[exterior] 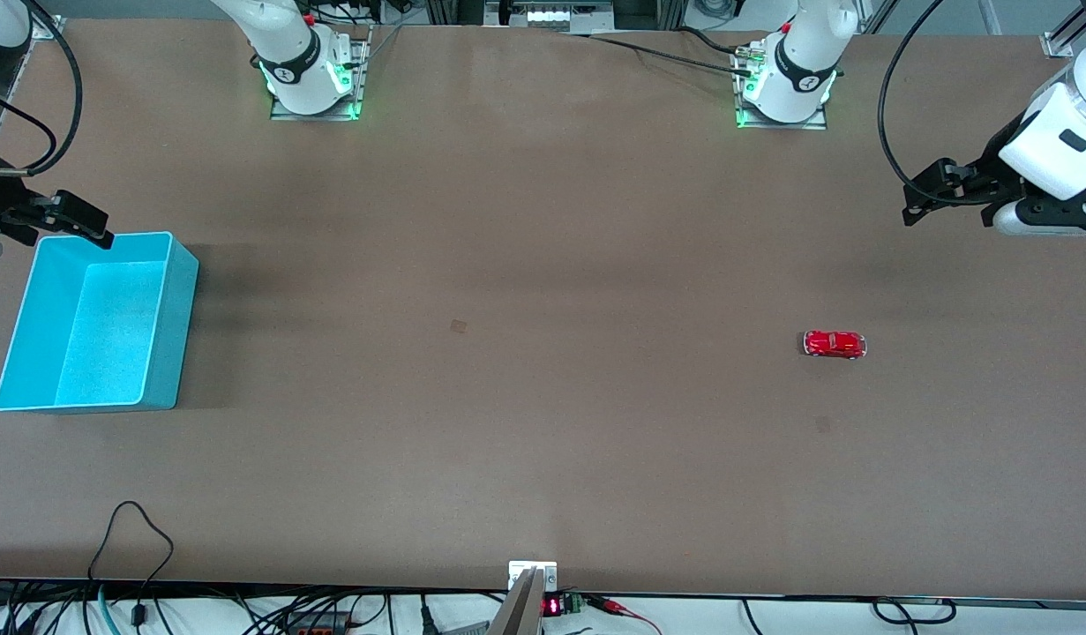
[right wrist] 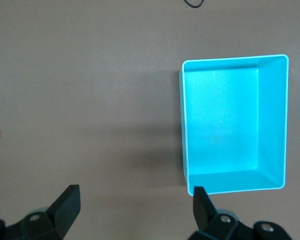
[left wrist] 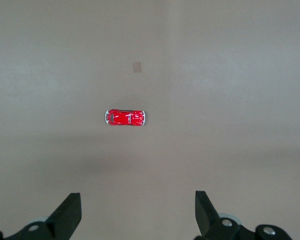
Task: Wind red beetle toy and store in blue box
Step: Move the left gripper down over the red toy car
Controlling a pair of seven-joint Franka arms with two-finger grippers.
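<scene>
The red beetle toy [exterior: 835, 344] stands on its wheels on the brown table toward the left arm's end, and it also shows in the left wrist view [left wrist: 125, 118]. My left gripper [exterior: 915, 196] hangs open and empty in the air over that end of the table, apart from the toy; its jaws show wide apart [left wrist: 138, 200]. The blue box [exterior: 174, 326] stands empty at the right arm's end of the table, also in the right wrist view [right wrist: 273, 120]. My right gripper [exterior: 97, 225] hangs open and empty over the box's corner [right wrist: 136, 192].
A small dark patch [exterior: 458, 327] marks the table's middle, and a fainter one [exterior: 822, 424] lies nearer to the front camera than the toy. Cables [exterior: 132, 529] lie on the table's front edge. The arm bases [exterior: 313, 79] stand along the back edge.
</scene>
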